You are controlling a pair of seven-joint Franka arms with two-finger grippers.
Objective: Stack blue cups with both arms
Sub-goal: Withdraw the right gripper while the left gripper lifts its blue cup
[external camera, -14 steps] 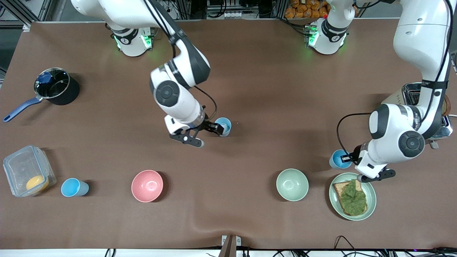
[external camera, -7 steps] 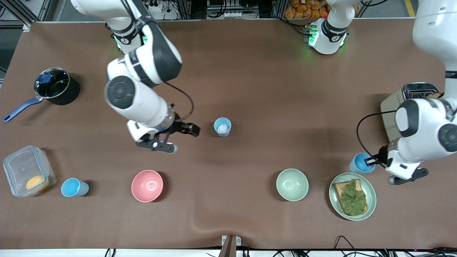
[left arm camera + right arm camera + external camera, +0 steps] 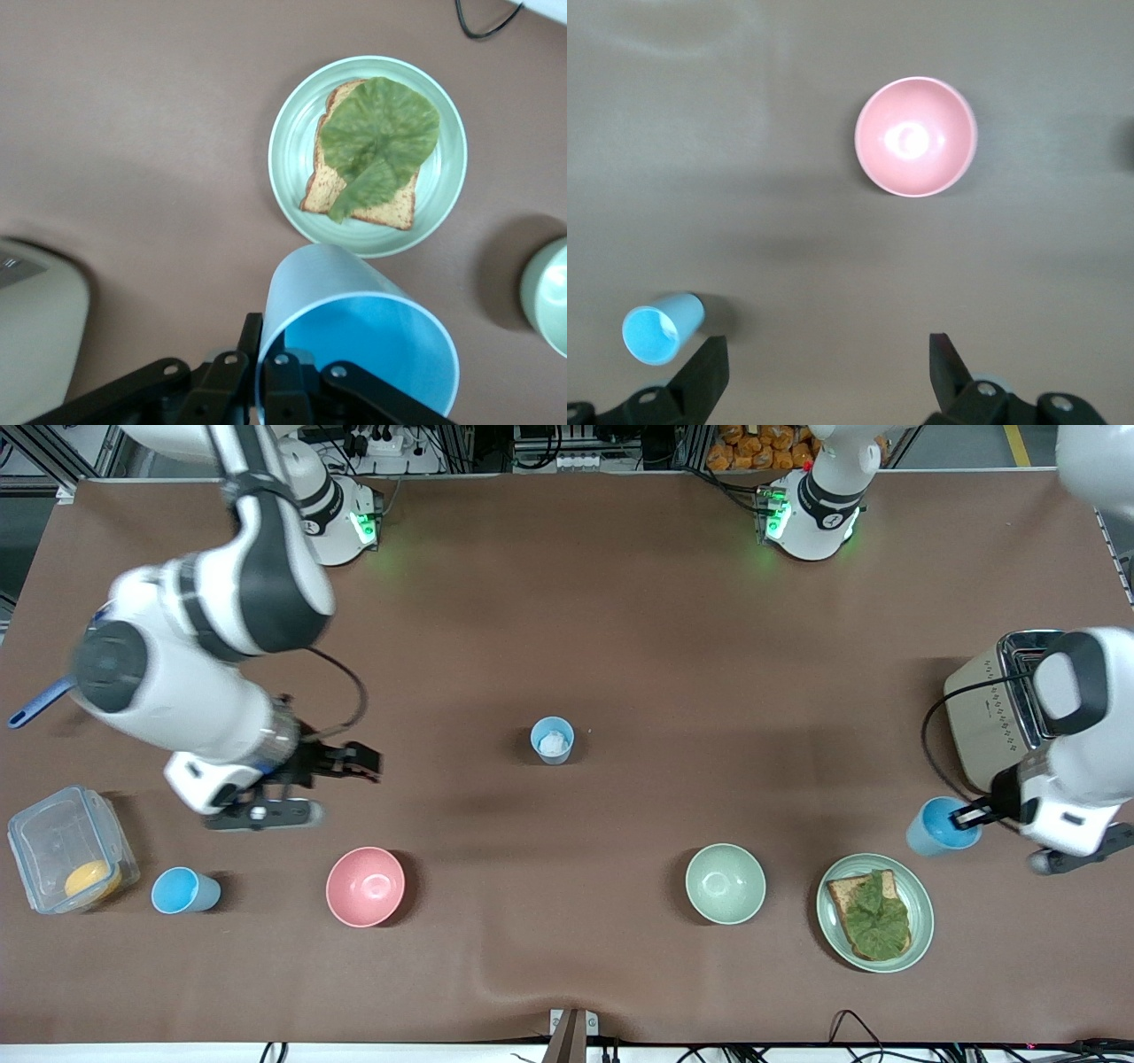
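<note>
My right gripper (image 3: 350,762) has left the pale cup (image 3: 553,740) mid-table and now swings, fingers spread, toward another cup (image 3: 183,891). The left gripper (image 3: 967,815) (pinching a third cup (image 3: 937,826)) carries it beside the plate (image 3: 921,921), so stacking is not yet done.

The right gripper (image 3: 332,784) swings away from the pale cup (image 3: 553,740), fingers apart and empty. The left gripper (image 3: 967,815) carries the bright blue cup (image 3: 939,826), pinched by its rim, away from the plate (image 3: 833,921).
</note>
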